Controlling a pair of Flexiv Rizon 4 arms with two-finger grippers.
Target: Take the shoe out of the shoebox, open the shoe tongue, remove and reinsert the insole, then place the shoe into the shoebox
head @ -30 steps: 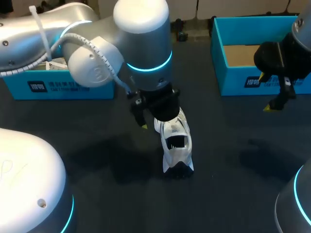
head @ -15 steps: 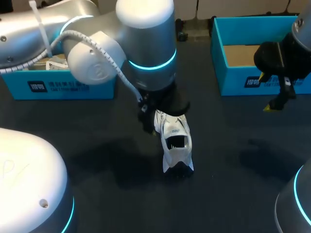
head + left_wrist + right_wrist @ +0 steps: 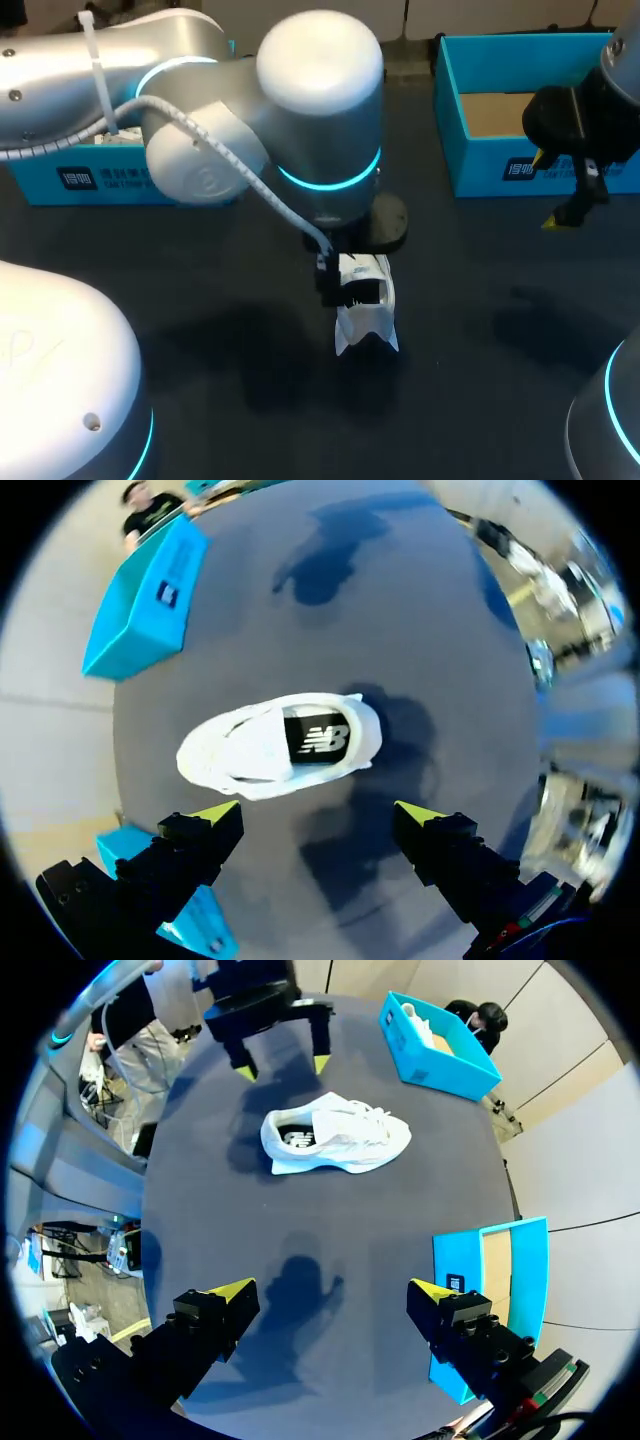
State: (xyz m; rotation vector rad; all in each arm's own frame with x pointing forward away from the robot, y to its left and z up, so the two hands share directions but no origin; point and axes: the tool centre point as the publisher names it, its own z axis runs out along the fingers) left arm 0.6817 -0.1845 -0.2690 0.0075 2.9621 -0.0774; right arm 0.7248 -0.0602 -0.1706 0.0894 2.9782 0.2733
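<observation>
A white shoe point(image 3: 367, 312) stands on its sole on the dark table, its black insole point(image 3: 318, 740) showing through the opening. My left arm hangs over it and hides its far part in the head view. In the left wrist view my left gripper point(image 3: 318, 815) is open just above the shoe point(image 3: 270, 748), which lies ahead of the fingers, with nothing between them. My right gripper point(image 3: 548, 190) is open and empty, raised at the right in front of the open blue shoebox point(image 3: 470, 150). The right wrist view shows the shoe point(image 3: 335, 1135) far ahead with my left gripper point(image 3: 280, 1060) beyond it.
A second blue box point(image 3: 120, 180) sits at the back left with white things inside. The right shoebox point(image 3: 495, 1280) shows a bare cardboard floor. My left arm's bulk covers the table's middle; dark tabletop point(image 3: 480, 380) lies open in front of the shoe.
My left arm has swung right and forward over the shoe, now covering its far half. The shoe and my right arm have stayed put.
</observation>
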